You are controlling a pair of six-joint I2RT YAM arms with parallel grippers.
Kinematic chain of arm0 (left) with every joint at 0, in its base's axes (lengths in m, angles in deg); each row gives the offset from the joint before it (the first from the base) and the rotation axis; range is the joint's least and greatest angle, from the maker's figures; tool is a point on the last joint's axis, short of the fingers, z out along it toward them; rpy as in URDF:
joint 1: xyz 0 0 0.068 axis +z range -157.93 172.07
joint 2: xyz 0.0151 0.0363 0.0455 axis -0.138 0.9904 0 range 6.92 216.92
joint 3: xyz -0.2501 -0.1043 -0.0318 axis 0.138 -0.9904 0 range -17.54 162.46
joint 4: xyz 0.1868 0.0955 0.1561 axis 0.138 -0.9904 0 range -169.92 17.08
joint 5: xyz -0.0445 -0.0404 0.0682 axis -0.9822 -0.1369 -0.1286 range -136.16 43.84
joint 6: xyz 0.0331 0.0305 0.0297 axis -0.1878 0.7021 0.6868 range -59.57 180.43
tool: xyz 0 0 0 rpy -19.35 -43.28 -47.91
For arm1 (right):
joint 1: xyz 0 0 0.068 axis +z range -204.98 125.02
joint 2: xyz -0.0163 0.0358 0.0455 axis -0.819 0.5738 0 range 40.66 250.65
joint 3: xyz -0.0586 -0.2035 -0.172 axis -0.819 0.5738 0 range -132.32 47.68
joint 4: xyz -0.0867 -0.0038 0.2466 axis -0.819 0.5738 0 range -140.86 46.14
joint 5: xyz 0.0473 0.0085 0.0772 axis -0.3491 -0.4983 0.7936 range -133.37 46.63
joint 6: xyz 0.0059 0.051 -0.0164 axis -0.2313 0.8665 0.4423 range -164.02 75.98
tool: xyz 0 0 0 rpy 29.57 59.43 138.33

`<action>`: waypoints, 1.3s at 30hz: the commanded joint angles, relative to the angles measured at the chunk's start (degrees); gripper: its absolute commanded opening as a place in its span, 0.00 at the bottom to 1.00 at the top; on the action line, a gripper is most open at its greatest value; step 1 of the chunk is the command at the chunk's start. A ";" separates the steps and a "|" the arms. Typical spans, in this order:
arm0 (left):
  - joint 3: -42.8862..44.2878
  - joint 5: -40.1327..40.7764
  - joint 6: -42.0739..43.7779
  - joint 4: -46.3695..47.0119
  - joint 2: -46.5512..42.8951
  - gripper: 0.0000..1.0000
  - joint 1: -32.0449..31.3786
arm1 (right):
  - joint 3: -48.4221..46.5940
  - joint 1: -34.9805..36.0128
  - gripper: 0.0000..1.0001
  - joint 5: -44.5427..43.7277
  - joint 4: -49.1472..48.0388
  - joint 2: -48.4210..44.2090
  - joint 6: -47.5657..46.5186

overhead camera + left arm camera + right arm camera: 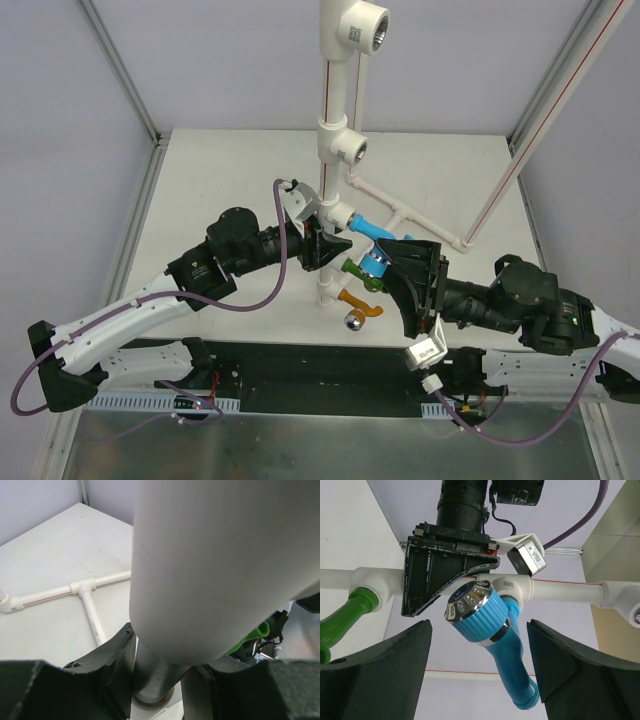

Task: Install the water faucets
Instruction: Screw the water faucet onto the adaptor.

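A white upright pipe (330, 90) with tee fittings stands mid-table. The light blue faucet (374, 246) sticks out from a tee on it, with the green faucet (355, 270) and the orange faucet (356, 306) below. My left gripper (325, 245) is shut on the pipe (155, 672), seen close up in the left wrist view. My right gripper (388, 268) is open. Its fingers stand either side of the blue faucet (490, 625) without touching it. The green faucet (340, 617) also shows at the left of the right wrist view, joined to a tee.
Two upper tees (352, 150) on the upright pipe have open sockets. The stand's white pipe-and-tee base (400, 210) lies on the table, also in the left wrist view (82, 587). A slanted striped pipe (540, 130) leans at the right.
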 commanded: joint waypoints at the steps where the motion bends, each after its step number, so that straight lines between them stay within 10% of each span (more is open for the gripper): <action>1: 0.78 -0.98 -9.20 -5.58 1.57 0.00 -0.29 | 0.04 0.01 0.64 -1.31 -0.97 0.74 -2.89; 4: 0.70 -0.99 -9.20 -5.58 1.31 0.00 -0.38 | 2.41 0.09 0.09 -1.75 -3.16 0.31 -0.08; 7: 0.35 -0.90 -9.20 -5.32 0.87 0.00 -0.37 | 5.40 0.53 0.00 -1.22 -7.02 -1.19 8.06; 16: -0.53 -0.81 -9.28 -5.14 0.51 0.00 -0.38 | 4.62 2.38 0.00 -18.16 -21.00 -0.93 77.28; 25: 0.52 -2.12 -9.81 -4.44 2.36 0.00 -0.29 | 9.60 2.38 0.03 -32.95 -17.67 -4.44 181.93; 33: 0.17 -2.48 -10.87 -3.56 1.75 0.00 -0.37 | 9.97 2.38 0.73 -42.07 -18.11 -8.83 164.24; 39: -0.01 -2.21 -10.87 -3.64 1.31 0.00 -0.29 | 9.81 2.29 0.88 -51.84 -20.92 -14.02 128.06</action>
